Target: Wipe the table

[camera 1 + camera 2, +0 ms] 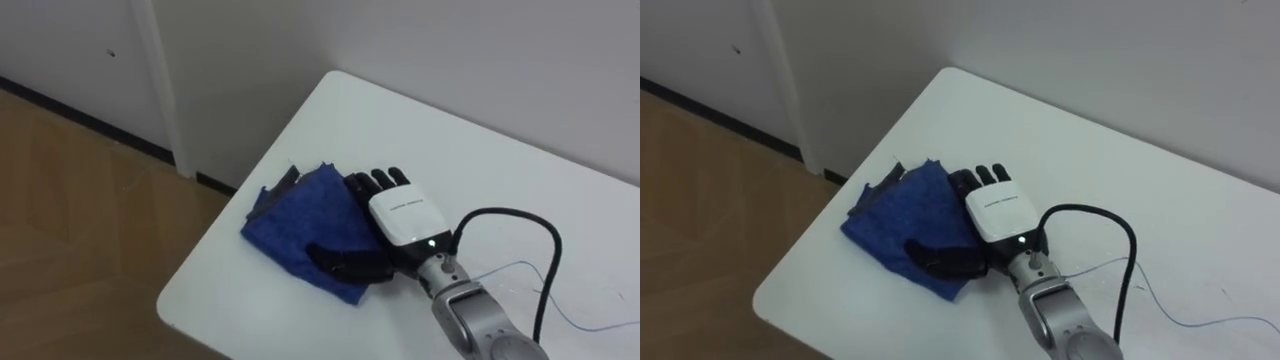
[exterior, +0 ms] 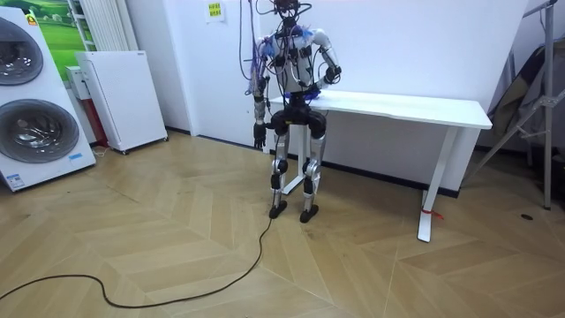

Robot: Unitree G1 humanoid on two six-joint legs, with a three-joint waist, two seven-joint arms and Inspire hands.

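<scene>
At the far left of the room view, two stacked washing machines point(image 2: 31, 115) are standing beside a low white cabinet point(image 2: 119, 97). Right of them, the robot is standing upright on the herringbone wooden floor point(image 2: 177, 230), facing the wall at the left end of a long white table point(image 2: 415, 108). Its left hand point(image 2: 259, 134) is hanging at its side, clear of the table, and too small there for me to tell how it is set. Its right arm is bending up and reaching over the tabletop.

In the eye views, the floor is filling the left side of the frame, with a dark skirting board point(image 1: 90, 125) running along the foot of the white wall. The table's rounded left end is taking up the middle and right. The blue cloth point(image 1: 300, 215) is lying crumpled on the table close to that left edge, a little left of the frame's centre, with a darker grey edge showing at its upper left corner. The right hand point(image 1: 405, 215) is resting palm down on the cloth's right half. Its fingers point(image 1: 380, 180) are lying extended over the fabric and its thumb is stretching leftward across the cloth's lower part, so the hand is pressing on the cloth rather than gripping it. The forearm is coming in from the lower right of the frame.
</scene>
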